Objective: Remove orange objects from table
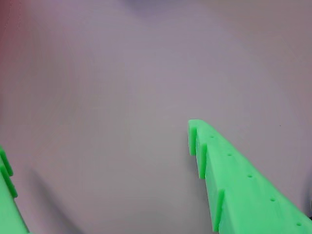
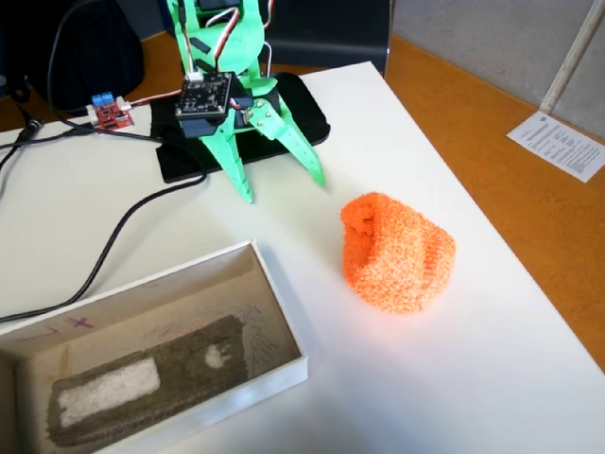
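The orange fuzzy lump (image 2: 397,251) lies on the white table (image 2: 473,378), right of centre in the fixed view. My green gripper (image 2: 284,189) hangs open above the table, up and left of the lump, with a clear gap between them. Its two fingers point down and spread apart. In the wrist view the gripper (image 1: 97,141) shows one green finger (image 1: 234,180) at the right and one at the lower left edge, with only bare table (image 1: 122,73) between them. The lump shows in part as a red blur at the upper left edge of the wrist view.
A shallow white cardboard box (image 2: 284,312) with dark padding inside stands at the front left. A black base plate (image 2: 302,113) and cables (image 2: 113,246) lie behind and to the left. The orange-brown surface (image 2: 492,151) runs beyond the table's right edge, with a paper sheet (image 2: 562,142) on it.
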`<state>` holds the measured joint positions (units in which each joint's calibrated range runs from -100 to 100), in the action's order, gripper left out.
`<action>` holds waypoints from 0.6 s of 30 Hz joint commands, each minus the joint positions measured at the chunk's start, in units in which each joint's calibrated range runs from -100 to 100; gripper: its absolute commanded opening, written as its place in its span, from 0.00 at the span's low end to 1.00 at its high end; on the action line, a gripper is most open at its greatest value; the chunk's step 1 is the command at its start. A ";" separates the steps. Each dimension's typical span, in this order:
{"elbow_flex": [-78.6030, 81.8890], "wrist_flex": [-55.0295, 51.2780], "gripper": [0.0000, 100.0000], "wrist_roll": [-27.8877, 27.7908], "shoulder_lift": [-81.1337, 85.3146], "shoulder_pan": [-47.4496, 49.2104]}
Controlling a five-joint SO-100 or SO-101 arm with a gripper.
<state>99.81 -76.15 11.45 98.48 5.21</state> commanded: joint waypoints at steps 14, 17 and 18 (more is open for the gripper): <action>-7.08 8.26 0.39 -14.46 -1.42 2.96; -17.06 15.23 0.39 -16.17 -12.58 2.15; -22.10 16.04 0.39 -16.90 -17.20 2.15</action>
<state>92.32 -65.52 -2.42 93.57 8.32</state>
